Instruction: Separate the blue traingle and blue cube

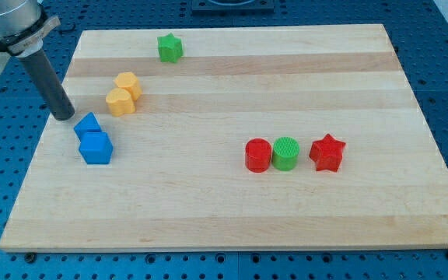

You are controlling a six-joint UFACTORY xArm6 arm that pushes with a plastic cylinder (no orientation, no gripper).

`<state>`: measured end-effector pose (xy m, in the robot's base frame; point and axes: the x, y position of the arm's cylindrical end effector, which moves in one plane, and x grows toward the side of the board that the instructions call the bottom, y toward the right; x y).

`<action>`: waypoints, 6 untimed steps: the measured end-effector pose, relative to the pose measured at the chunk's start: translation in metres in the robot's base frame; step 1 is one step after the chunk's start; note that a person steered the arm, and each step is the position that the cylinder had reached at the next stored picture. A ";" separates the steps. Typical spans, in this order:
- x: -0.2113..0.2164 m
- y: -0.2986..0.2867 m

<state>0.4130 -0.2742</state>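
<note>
The blue triangle and the blue cube sit touching each other at the view's left of the wooden board, the triangle just above the cube. My tip rests on the board just to the upper left of the blue triangle, a small gap apart from it.
Two yellow blocks sit touching each other to the upper right of the blue pair. A green star is near the top edge. A red cylinder, green cylinder and red star stand in a row at right centre. The board's left edge is close to the blue blocks.
</note>
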 end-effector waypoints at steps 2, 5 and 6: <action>0.040 0.002; 0.073 0.042; 0.068 0.049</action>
<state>0.4814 -0.2253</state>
